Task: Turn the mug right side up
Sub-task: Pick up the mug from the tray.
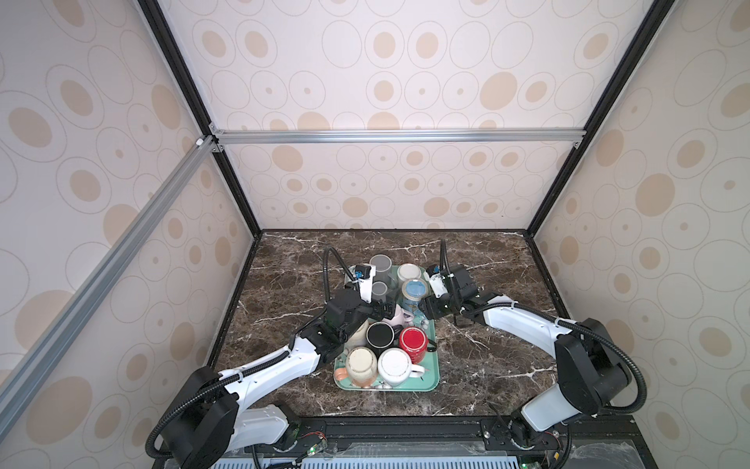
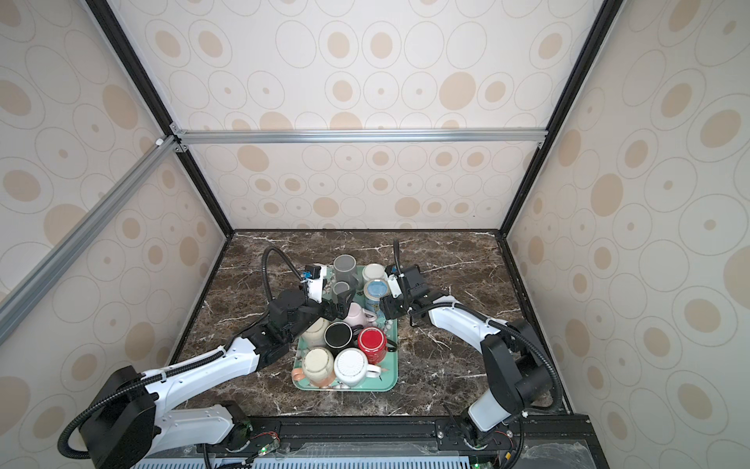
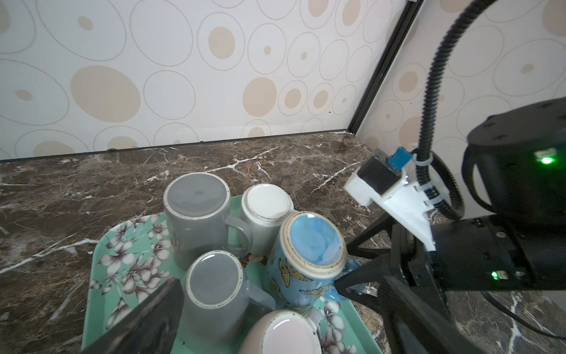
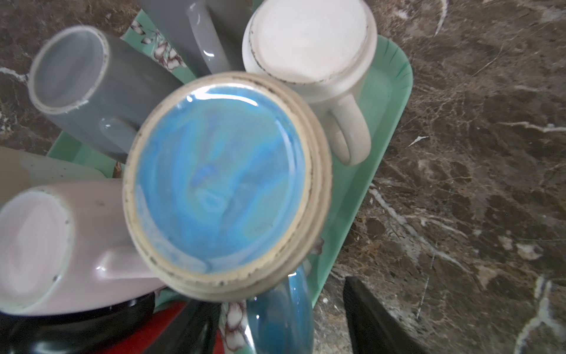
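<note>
The brown marble desk (image 1: 487, 365) carries a teal flowered tray (image 1: 432, 377) packed with mugs standing bottom up. The blue butterfly mug (image 4: 220, 184) stands upside down on the far right part of the tray, its handle turned toward the tray's right edge. The right pincer (image 4: 272, 305) is at that handle with one jaw on either side of it, apart; whether they touch it cannot be told. The left pincer (image 1: 387, 312), spread wide and holding nothing, hovers over the tray's middle by the pink mug (image 2: 356, 314).
</note>
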